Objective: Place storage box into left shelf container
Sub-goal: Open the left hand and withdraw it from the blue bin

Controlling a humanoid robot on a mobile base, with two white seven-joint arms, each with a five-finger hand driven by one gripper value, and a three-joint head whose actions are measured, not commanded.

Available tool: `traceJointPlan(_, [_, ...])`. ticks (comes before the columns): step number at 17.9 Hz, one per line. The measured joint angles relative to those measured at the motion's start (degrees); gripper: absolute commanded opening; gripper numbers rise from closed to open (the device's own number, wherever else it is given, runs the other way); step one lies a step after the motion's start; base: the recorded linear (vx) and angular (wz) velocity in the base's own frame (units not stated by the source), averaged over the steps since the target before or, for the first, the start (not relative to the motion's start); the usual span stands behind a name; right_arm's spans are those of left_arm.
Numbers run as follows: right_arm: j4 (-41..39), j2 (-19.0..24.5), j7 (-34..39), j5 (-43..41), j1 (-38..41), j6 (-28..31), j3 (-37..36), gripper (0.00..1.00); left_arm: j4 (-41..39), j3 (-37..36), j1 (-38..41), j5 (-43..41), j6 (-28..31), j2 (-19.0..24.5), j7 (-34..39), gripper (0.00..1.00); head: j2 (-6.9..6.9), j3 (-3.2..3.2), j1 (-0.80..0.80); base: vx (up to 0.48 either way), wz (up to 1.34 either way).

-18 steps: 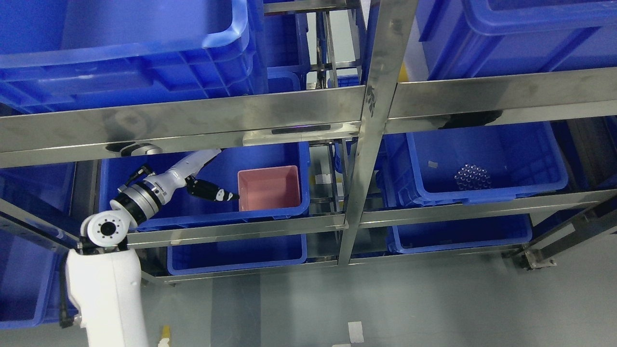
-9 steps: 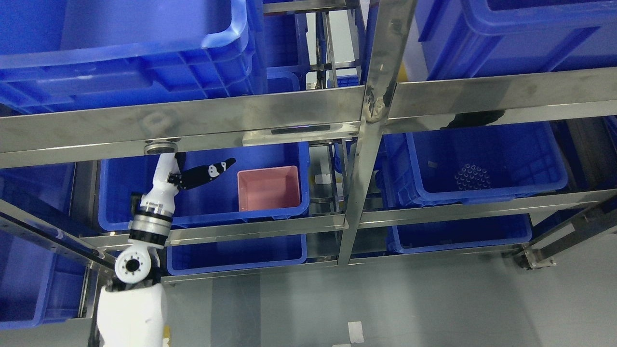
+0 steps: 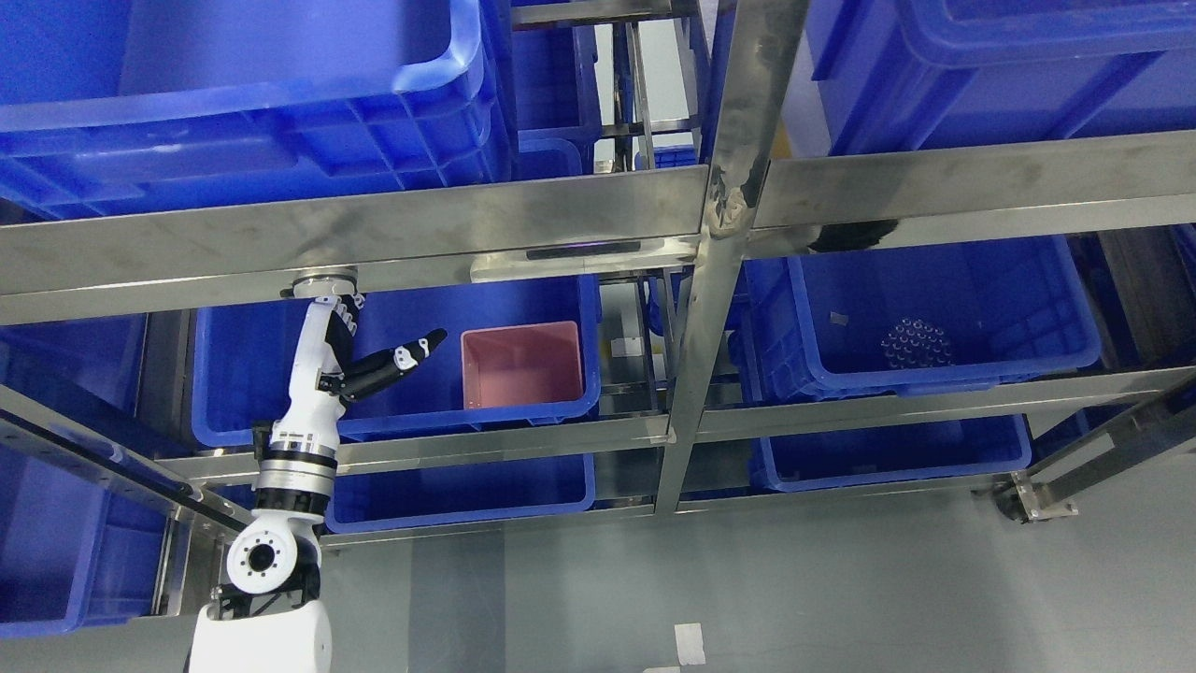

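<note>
The pink box [image 3: 521, 366] sits inside the big blue bin [image 3: 234, 393] on the left side of the shelf, just left of the middle of the frame. It rests upright in the bin's right corner, close against the right wall, with its open top facing up. It looks set down for good, so the job seems almost done.

The left hand [image 3: 369, 360] is to the left of the box and apart from it. Its dark fingers [image 3: 411, 350] are spread loose and hold nothing. The white arm [image 3: 304, 411] comes up from the lower left, in front of the bin.

The shelf [image 3: 561, 210] is made of shiny metal bars. More blue bins fill it, above, below and on the right. One bin [image 3: 934, 308] on the right has a small bunch of clear round things [image 3: 916, 343] in it. The gray floor [image 3: 747, 589] is at the bottom, with a small white patch [image 3: 690, 643] on it.
</note>
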Motion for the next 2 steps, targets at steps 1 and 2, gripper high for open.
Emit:
traceJointPlan(1, [0.0, 0.0, 0.0, 0.0, 0.0, 0.0, 0.0, 0.99, -0.62, 0.05, 0.2, 0.15, 0.35, 0.0, 0.1, 0.99, 0.0, 0.0, 0.0, 0.0, 0.0])
traceJointPlan(2, [0.0, 0.0, 0.0, 0.0, 0.0, 0.0, 0.0, 0.99, -1.24, 0.1, 0.39, 0.28, 0.72, -0.01, 0.17, 0.99, 0.0, 0.0, 0.0, 0.0, 0.0])
